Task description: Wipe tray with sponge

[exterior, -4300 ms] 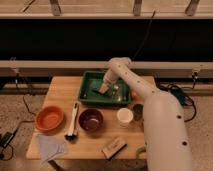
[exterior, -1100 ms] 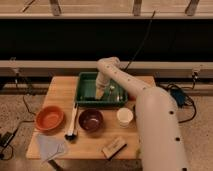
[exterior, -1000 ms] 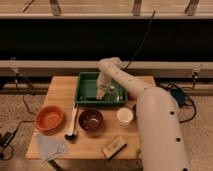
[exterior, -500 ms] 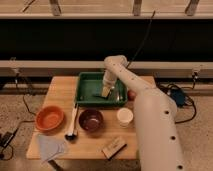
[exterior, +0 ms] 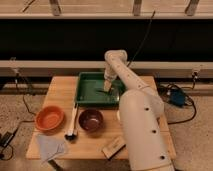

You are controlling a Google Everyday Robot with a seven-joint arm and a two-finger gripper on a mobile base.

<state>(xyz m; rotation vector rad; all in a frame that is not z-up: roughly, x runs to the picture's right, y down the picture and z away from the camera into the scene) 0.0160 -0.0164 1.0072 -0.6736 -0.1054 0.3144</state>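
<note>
Hand (exterior: 106, 90) presses sponge (exterior: 105, 92) into green tray (exterior: 86, 96)

pincer (exterior: 106, 90): down in tray (exterior: 88, 98) | sponge: too small to tell

Colour key. My arm (exterior: 137, 115) is off-white; my claw (exterior: 106, 87), closed, is pale tan against the dark-green tray (exterior: 85, 95) at the far side. The desk (exterior: 62, 90) is light wood. Near left: orange bowl (exterior: 49, 118), grey-blue cloth (exterior: 50, 147). Centre: dark maroon bowl (exterior: 91, 120). Near centre: tan block (exterior: 114, 147) with dark underside.
</note>
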